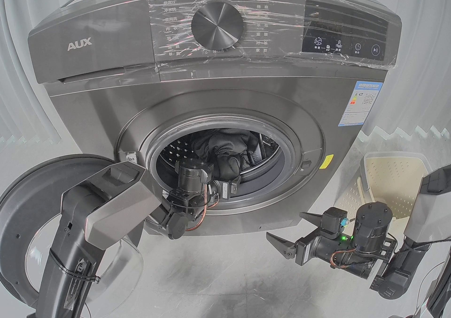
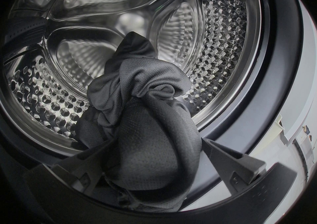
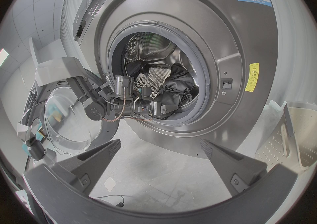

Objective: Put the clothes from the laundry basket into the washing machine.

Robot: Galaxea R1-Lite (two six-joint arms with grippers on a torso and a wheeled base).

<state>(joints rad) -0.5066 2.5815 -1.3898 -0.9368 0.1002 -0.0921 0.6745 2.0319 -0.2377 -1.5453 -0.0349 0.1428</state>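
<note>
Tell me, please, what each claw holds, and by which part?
Nothing: the left claw is open around the bunched dark garment; the right claw is open, empty.

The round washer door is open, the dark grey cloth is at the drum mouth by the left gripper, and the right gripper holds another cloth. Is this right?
Not quite. The right gripper is open and holds nothing, as the right wrist view shows. The rest is correct.

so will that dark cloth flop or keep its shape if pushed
Probably floppy: the cloth sags in soft folds across the open left pincer. Likely light, since the weave looks thin. Might drag on the drum.
</note>
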